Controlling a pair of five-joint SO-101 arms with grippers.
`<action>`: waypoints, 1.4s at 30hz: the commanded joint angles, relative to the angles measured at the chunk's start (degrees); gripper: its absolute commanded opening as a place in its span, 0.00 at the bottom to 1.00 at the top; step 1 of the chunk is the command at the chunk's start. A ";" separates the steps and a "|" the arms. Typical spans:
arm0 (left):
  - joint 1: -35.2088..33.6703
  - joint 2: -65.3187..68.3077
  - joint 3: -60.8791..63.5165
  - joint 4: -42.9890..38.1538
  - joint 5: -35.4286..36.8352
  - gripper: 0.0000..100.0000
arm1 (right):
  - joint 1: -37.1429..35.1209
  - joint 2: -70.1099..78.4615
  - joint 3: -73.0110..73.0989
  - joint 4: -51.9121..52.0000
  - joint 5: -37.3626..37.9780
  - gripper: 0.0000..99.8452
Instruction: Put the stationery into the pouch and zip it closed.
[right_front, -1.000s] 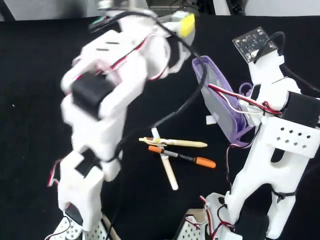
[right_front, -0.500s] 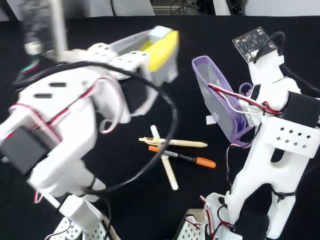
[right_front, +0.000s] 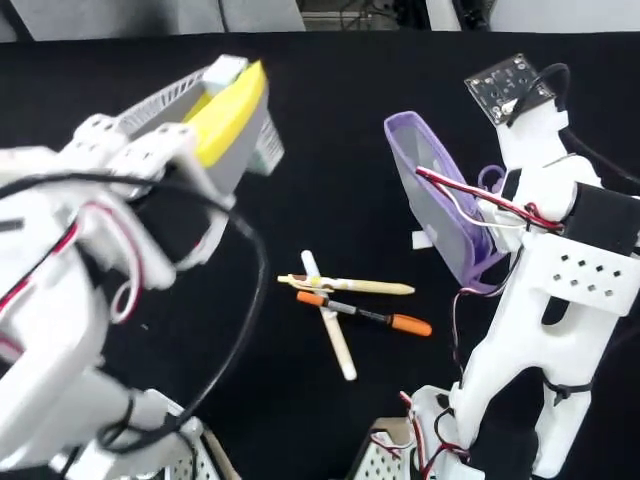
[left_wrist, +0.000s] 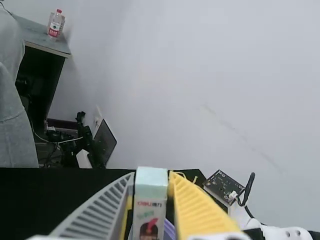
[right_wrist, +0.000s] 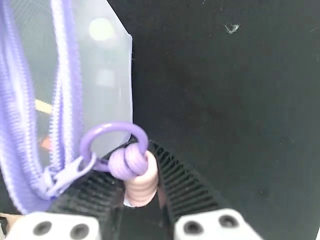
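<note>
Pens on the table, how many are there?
3, crossed in one pile: a cream pen, an orange-ended marker, and a pale pen. The pouch may hide more.

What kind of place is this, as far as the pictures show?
Probably a robotics lab or workroom: two white robot arms stand at a black-covered table, and behind it a desk with a bottle and tangled cables against a plain wall.

White plastic shells and black motor blocks on both. The left arm (right_front: 60, 330) has a looping black cable (right_front: 245, 330) and red-white wires. The left gripper (right_front: 240, 72) has one yellow finger (right_front: 225, 110), one grey ribbed. The right arm (right_front: 560, 300) has a hole-dotted plate (right_front: 585, 270), a black circuit board (right_front: 510, 85) and red-black-white wires. The right gripper (right_wrist: 132, 160) has black ribbed fingers (right_wrist: 185, 180).
</note>
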 joint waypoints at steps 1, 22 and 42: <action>-0.66 -7.30 10.68 -1.58 0.44 0.03 | -0.62 -1.45 -0.22 -1.14 -0.62 0.01; 9.89 -13.01 73.63 -60.66 -5.10 0.03 | -0.53 -1.80 -0.22 -0.79 -0.62 0.01; 12.26 -18.20 110.55 -111.91 -12.66 0.03 | -0.62 -1.36 -0.22 -1.23 -0.62 0.01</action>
